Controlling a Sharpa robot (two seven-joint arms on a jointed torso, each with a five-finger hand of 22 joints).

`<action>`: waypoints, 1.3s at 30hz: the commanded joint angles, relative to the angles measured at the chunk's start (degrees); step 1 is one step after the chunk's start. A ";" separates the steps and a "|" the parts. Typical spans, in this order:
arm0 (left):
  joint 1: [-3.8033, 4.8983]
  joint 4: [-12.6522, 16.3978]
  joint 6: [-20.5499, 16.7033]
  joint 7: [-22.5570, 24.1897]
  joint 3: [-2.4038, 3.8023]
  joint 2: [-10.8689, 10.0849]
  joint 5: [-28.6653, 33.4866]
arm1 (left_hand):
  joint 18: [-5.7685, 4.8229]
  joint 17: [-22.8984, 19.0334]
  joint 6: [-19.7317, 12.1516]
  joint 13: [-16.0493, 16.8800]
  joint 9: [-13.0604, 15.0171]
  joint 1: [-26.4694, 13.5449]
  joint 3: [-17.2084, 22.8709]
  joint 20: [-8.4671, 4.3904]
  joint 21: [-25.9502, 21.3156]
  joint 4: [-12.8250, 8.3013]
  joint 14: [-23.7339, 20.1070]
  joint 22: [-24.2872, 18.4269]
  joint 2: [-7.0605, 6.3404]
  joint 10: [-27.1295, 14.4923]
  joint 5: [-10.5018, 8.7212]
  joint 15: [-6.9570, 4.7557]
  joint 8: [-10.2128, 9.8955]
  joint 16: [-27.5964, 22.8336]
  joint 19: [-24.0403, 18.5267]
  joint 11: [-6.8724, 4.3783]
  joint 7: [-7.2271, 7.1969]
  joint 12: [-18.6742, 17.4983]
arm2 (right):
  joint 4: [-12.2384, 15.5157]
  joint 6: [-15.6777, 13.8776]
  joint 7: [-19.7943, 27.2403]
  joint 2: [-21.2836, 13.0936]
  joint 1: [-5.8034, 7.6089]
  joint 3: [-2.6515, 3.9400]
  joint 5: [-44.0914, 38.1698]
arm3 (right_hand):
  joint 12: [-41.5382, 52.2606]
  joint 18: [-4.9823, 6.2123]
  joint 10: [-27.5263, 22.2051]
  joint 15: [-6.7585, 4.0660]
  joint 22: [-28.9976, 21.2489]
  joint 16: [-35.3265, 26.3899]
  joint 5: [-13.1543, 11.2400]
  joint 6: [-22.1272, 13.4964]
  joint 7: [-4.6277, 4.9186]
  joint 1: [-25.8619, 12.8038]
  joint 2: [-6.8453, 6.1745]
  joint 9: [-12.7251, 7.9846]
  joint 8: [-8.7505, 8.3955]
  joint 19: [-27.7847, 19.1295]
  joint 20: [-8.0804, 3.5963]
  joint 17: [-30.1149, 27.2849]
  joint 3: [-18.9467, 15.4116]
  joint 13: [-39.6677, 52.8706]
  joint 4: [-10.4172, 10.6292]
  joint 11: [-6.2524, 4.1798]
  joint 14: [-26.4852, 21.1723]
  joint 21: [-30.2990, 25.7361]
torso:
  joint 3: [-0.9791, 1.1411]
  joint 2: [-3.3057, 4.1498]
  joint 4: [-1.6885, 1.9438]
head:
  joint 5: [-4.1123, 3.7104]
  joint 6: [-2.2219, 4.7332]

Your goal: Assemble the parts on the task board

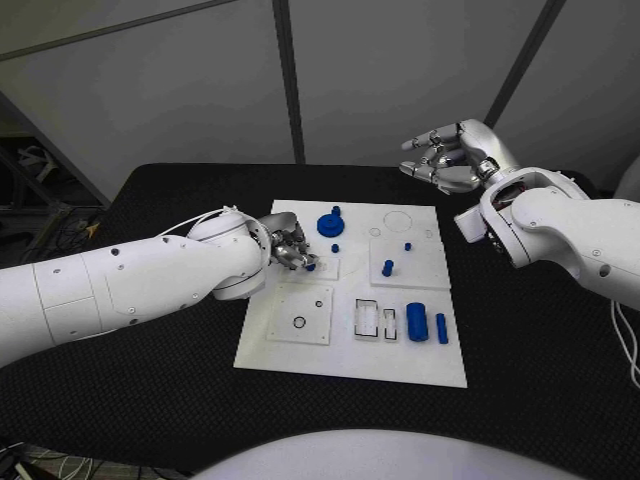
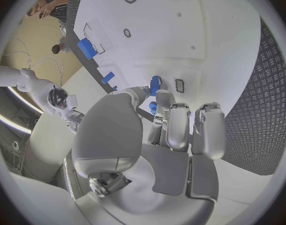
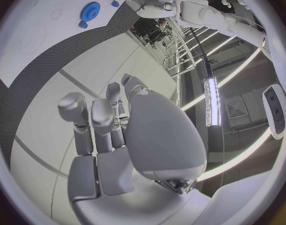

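I have the silver left hand (image 1: 289,250) over the white task board (image 1: 352,355), fingers pinching a small blue plastic part (image 2: 154,84) at its left-middle. The right hand (image 1: 450,158) hangs beyond the board, fingers loosely curled, empty. I judge this an insertion step; next comes lowering it squarely into its seat.

**Matt board, textured bench, satin metal**

The board (image 1: 352,350) looks like smooth, matt white plastic. The blue gear (image 1: 330,223) and blue pegs (image 1: 388,267) seem plastic too, with a slight sheen. The bench (image 1: 551,360) has a black, finely patterned, matt cover. The left robot hand (image 2: 149,150) and right robot hand (image 3: 124,145) look like brushed, satin silver metal.
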 commanded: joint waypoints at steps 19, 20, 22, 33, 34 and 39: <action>-1.46 1.50 -10.31 0.09 -0.04 -1.11 -0.47 | -0.83 0.12 -0.06 0.98 1.51 -1.41 11.23 -0.08 0.55 -10.02 1.91 5.78 -0.61 1.37 2.02 -0.68 1.24 -0.25 0.91 -0.76 -0.58 1.08 | -0.16 0.06 0.45 0.09 0.10 0.03 -0.19 | 0.19 0.35 -0.41 0.05 -0.14 -0.38 0.06 -0.43 0.01 -0.16 0.21 0.02 -0.31 0.01 -0.13 0.05 0.35 -0.06 0.13 0.12 0.50 -0.26 | 0.00 0.03 -0.05 | -0.04 -0.22; -1.53 1.41 -10.20 0.08 -0.04 -1.08 -0.47 | -0.83 0.12 -0.06 0.98 1.51 -1.41 11.23 -0.08 0.55 -10.02 1.91 5.78 -0.61 1.37 2.02 -0.68 1.24 -0.25 0.91 -0.76 -0.58 1.08 | -0.18 0.07 0.45 0.10 0.10 0.03 -0.19 | 0.19 0.35 -0.41 0.05 -0.14 -0.38 0.06 -0.43 0.01 -0.16 0.21 0.02 -0.31 0.01 -0.13 0.05 0.35 -0.06 0.13 0.12 0.50 -0.26 | 0.02 0.00 0.01 | -0.07 -0.27; -1.59 1.28 -10.02 0.05 -0.04 -1.01 -0.47 | -0.81 0.11 -0.07 0.94 1.60 -1.52 11.39 -0.10 0.50 -10.05 1.90 5.73 -0.65 1.38 2.08 -0.69 1.31 -0.27 0.87 -0.79 -0.60 1.04 | -0.21 0.09 0.45 0.12 0.10 0.02 -0.19 | 0.19 0.35 -0.41 0.05 -0.14 -0.38 0.06 -0.43 0.01 -0.16 0.21 0.02 -0.31 0.01 -0.13 0.05 0.35 -0.06 0.13 0.12 0.50 -0.26 | 0.04 0.04 0.01 | -0.07 -0.27; -1.88 0.23 -9.27 -0.03 -0.04 -0.17 -0.47 | -0.81 0.11 -0.07 0.94 1.60 -1.52 11.39 -0.10 0.50 -10.05 1.90 5.73 -0.65 1.38 2.08 -0.69 1.31 -0.27 0.87 -0.79 -0.60 1.04 | -0.32 0.20 0.43 0.25 0.10 0.02 -0.19 | 0.19 0.35 -0.41 0.05 -0.14 -0.38 0.06 -0.43 0.01 -0.16 0.21 0.02 -0.31 0.01 -0.13 0.05 0.35 -0.06 0.13 0.12 0.50 -0.26 | -0.02 0.07 0.00 | -0.10 -0.42; -1.91 0.19 -9.14 -0.04 -0.04 -0.10 -0.47 | -0.81 0.11 -0.07 0.94 1.60 -1.52 11.39 -0.10 0.50 -10.05 1.90 5.73 -0.65 1.38 2.08 -0.69 1.31 -0.27 0.87 -0.79 -0.60 1.04 | -0.32 0.21 0.43 0.26 0.10 0.02 -0.19 | 0.19 0.35 -0.41 0.05 -0.14 -0.38 0.06 -0.43 0.01 -0.16 0.21 0.02 -0.31 0.01 -0.13 0.05 0.35 -0.06 0.13 0.12 0.50 -0.26 | 0.00 0.06 0.01 | -0.09 -0.45; -2.02 0.12 -7.75 -0.08 -0.03 0.10 -0.47 | -0.80 0.11 -0.09 0.84 1.68 -1.59 11.51 -0.11 0.48 -10.09 1.91 5.71 -0.69 1.35 2.09 -0.71 1.35 -0.27 0.85 -0.80 -0.61 0.95 | -0.36 0.32 0.43 0.32 0.10 0.02 -0.19 | 0.19 0.35 -0.41 0.05 -0.14 -0.38 0.06 -0.43 0.01 -0.16 0.21 0.02 -0.31 0.01 -0.13 0.05 0.35 -0.06 0.13 0.12 0.50 -0.26 | 0.07 0.03 -0.03 | -0.04 -0.59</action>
